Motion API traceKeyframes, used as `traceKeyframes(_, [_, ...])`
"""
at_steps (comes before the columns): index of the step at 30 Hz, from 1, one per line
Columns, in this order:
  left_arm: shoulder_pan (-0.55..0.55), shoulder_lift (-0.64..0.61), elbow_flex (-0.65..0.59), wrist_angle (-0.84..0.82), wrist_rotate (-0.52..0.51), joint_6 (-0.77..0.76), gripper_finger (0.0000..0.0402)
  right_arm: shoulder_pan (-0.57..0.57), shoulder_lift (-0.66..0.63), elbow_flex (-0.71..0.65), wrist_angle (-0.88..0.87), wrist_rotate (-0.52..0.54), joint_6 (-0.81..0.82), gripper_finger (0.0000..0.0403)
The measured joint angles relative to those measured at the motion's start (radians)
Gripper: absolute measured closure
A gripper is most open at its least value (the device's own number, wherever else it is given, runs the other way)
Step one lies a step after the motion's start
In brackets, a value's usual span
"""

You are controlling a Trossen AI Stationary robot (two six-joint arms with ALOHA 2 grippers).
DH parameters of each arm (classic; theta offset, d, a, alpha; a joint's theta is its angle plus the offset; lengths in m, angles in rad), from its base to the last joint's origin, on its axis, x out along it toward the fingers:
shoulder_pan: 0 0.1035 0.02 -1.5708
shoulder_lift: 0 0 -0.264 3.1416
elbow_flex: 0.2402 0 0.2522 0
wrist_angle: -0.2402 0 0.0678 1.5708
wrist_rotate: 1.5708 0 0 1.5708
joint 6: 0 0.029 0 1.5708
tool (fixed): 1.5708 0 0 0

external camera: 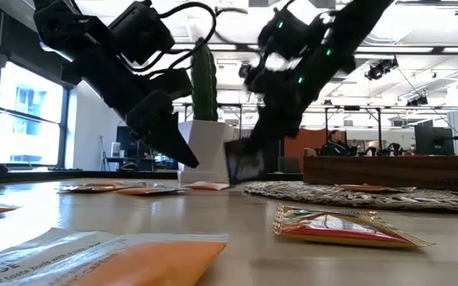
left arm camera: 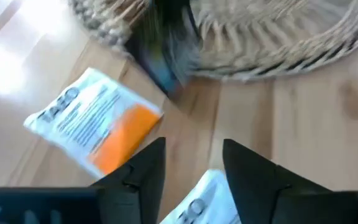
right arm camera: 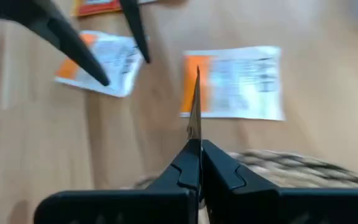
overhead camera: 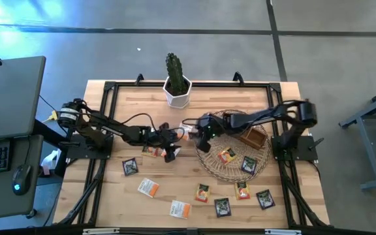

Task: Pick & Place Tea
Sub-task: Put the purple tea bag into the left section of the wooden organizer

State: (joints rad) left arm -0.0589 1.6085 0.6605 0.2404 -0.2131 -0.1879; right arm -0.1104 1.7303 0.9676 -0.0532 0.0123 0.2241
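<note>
Right hand [right arm camera: 194, 146] is pinched closed on one tea sachet [right arm camera: 194, 106], held edge-on between the fingertips; in the low view the same sachet [external camera: 246, 163] hangs dark under the hand, lifted clear of the bench [overhead camera: 109, 189] just beside the near rim of the wicker tray [overhead camera: 224, 171]. In the high view the right hand [overhead camera: 200, 134] sits at the tray's left edge.

Left hand [left arm camera: 191, 165] is open, fingers spread, nothing between them. It hovers over the bench just left of the tray, in the high view [overhead camera: 170, 147], close to the right hand but apart. Directly under it lies a white-and-orange sachet [left arm camera: 95, 127] flat on the wood, another white one partly seen between its fingers [left arm camera: 201, 202].

Writing: the white-and-orange sachet carries the dark name TAZO, the small print too blurred to read. The second white-and-orange sachet [right arm camera: 232, 82] seen from the right wrist has lines of small text, unreadable.

Other tea: loose sachets scattered across the front of the bench, e.g. black-and-green ones [overhead camera: 130, 166], white-and-orange ones [overhead camera: 148, 188], a yellow-red one [overhead camera: 203, 192]. A few sachets lie in the tray, including a yellow-red one [overhead camera: 227, 155]. In the low view a red-yellow sachet [external camera: 336, 225] lies close to the camera.

Around: brown wooden box [overhead camera: 253, 137] on the tray's far side, potted cactus [overhead camera: 177, 81] at the back edge of the bench. A person sits far back in the room [external camera: 336, 141].
</note>
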Motion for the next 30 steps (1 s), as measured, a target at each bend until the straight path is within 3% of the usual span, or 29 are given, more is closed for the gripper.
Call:
traceKeyframes(8, [0.000, 0.000, 0.000, -0.009, -0.015, 0.000, 0.0220, 0.006, -0.247, 0.000, -0.197, 0.251, -0.024, 0.0401])
traceKeyframes(12, [0.000, 0.000, 0.000, -0.012, -0.015, 0.000, 0.0220, 0.015, -0.357, 0.000, -0.380, 0.378, 0.028, 0.0402])
traceKeyframes(16, [0.000, 0.000, 0.000, -0.013, -0.015, 0.000, 0.0220, 0.051, -0.395, 0.000, -0.543, 0.509, 0.145, 0.0402])
traceKeyframes(20, [0.000, 0.000, 0.000, -0.015, -0.015, 0.000, 0.0220, 0.101, -0.390, -0.002, -0.644, 0.553, 0.222, 0.0402])
traceKeyframes(24, [0.000, 0.000, 0.000, -0.015, -0.015, 0.000, 0.0220, 0.130, -0.395, -0.068, -0.577, 0.621, 0.243, 0.0402])
traceKeyframes(30, [0.000, 0.000, 0.000, -0.015, -0.015, 0.000, 0.0220, 0.103, -0.397, -0.206, -0.444, 0.637, 0.245, 0.0403])
